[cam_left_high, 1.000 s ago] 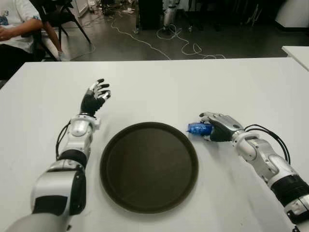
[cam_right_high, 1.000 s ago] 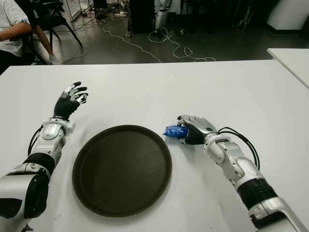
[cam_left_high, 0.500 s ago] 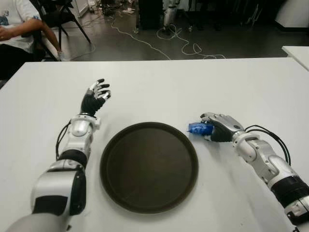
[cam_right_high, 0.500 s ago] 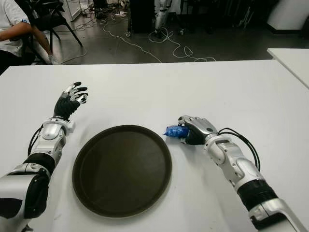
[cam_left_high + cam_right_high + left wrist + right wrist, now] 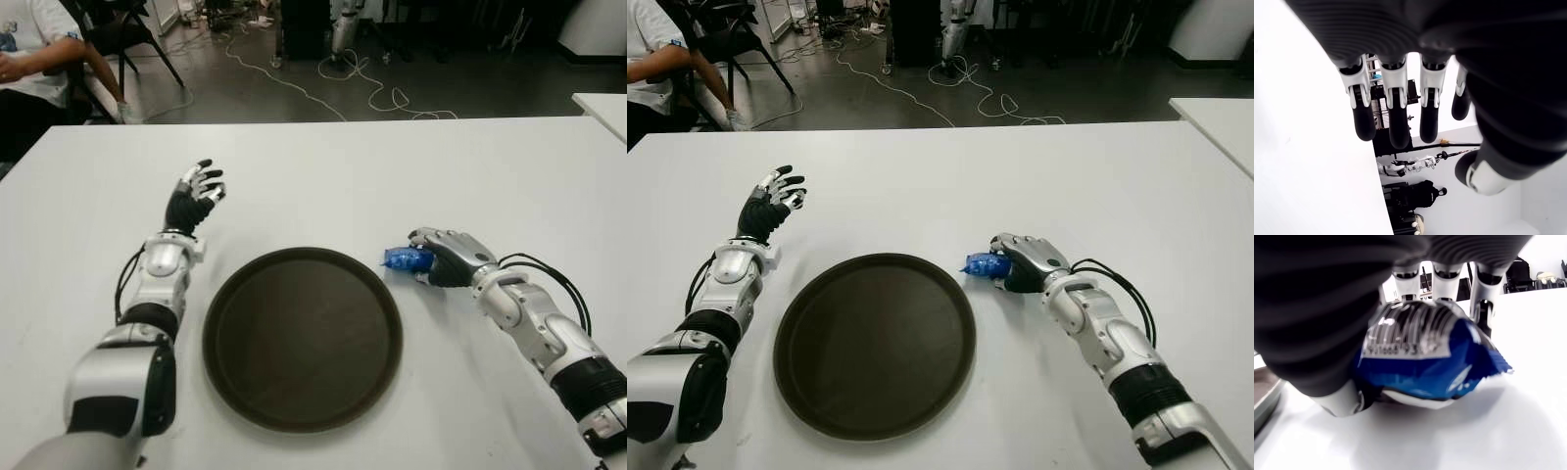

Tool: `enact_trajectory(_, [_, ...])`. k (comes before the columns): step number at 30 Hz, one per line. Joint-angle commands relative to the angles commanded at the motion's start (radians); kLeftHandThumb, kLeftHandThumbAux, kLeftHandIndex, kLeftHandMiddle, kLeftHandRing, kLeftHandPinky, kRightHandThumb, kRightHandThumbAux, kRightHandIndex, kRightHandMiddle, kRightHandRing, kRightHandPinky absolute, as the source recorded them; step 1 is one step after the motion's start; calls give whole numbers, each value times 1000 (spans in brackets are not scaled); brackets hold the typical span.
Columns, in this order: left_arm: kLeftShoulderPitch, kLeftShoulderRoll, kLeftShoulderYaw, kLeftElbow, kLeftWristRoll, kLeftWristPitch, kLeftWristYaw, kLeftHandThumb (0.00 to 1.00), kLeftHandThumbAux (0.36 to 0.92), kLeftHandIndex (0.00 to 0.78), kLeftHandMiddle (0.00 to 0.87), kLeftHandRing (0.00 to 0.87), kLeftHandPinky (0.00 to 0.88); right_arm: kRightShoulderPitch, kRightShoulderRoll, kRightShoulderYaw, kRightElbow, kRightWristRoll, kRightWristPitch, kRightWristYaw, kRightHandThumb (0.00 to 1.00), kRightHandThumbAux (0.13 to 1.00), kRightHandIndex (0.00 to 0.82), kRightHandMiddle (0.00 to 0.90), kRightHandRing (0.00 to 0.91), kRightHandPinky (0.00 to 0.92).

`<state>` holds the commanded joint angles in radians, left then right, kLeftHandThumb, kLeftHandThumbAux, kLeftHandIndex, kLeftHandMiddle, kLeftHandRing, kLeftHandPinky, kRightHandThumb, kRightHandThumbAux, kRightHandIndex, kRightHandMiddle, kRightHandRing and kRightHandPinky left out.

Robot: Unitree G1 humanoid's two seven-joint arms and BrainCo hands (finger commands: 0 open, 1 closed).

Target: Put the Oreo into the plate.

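Blue Oreo packet (image 5: 400,258) sits low on the white table (image 5: 392,176), just beside the right rim of the dark round plate (image 5: 302,337) and outside it. Your right hand (image 5: 446,258) has its fingers (image 5: 1405,278) curled over the packet, clamping it. Your left hand (image 5: 193,197) shows up beyond the plate's left side, fingers spread and holding nothing.
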<state>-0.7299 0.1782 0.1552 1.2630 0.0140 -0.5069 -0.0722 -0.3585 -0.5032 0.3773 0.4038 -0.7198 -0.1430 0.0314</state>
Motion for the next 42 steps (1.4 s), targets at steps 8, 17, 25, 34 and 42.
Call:
enact_trajectory(8, [-2,1,1,2,1,4,-3,200,713,141,223,220,242,8,0,-12,-61,-34,20,-58,688,733,424,624,624,580])
enact_trajectory(17, [-2,0,3,3,1,3,-4,185,687,127,216,217,233,0,-2,-23,-109,-55,31,-101,687,733,425,643,642,604])
enact_trajectory(25, [0,0,2,4,4,2,3,183,683,127,216,219,233,-20,22,-51,-131,-63,36,-168,688,732,428,677,670,633])
enact_trajectory(34, [-1,-1,2,4,5,2,5,187,673,134,217,220,242,-41,37,-64,-160,-65,50,-186,690,731,427,684,676,618])
enact_trajectory(42, [-2,0,2,5,5,3,4,202,679,138,218,217,238,-48,50,-77,-208,-62,70,-184,689,732,428,696,684,632])
